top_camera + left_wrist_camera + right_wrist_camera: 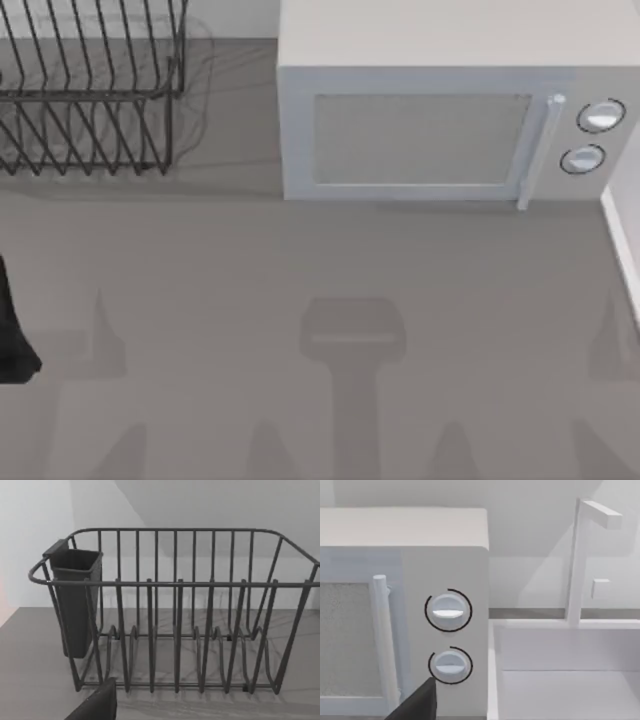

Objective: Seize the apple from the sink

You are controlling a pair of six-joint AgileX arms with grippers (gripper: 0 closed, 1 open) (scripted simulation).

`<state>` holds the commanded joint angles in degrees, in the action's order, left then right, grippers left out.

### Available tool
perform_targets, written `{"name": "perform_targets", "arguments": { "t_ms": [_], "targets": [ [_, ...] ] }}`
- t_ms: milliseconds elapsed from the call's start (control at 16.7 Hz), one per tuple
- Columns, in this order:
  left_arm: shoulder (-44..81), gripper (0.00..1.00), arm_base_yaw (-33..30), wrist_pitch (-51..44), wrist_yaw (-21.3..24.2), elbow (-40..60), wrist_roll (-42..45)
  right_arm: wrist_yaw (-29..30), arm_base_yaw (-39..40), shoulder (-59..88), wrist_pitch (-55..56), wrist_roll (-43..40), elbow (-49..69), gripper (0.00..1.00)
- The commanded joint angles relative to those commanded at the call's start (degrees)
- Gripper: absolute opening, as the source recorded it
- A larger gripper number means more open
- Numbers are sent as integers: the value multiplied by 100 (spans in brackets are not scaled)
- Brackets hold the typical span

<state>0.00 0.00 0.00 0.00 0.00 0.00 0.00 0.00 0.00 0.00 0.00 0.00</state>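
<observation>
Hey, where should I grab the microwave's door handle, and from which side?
Grip the handle mid-bar, coming from the microwave's front. It is a slim upright bar standing off the door beside the two dials, so jaws closing sideways fit around it.

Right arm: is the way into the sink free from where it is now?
Probably yes. In the right wrist view the sink lies open beside the microwave, with just the faucet at its far rim. No apple is visible in the part of the basin shown, so the grasp itself can't be judged.
</observation>
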Motion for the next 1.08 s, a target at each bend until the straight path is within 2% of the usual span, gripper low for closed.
{"name": "perform_targets", "arguments": {
  "t_ms": [300,540,780,1080],
  "targets": [
    [0,100,0,0,0,0,0,0,-11,57,-37,-11,55,100],
    [0,100,0,0,0,0,0,1,-169,893,-551,-160,839,100],
    [0,100,0,0,0,0,0,4,-461,2661,-1500,-435,2299,100],
    [0,100,0,0,0,0,0,8,-921,5693,-2996,-869,4613,100]
  ]
}}
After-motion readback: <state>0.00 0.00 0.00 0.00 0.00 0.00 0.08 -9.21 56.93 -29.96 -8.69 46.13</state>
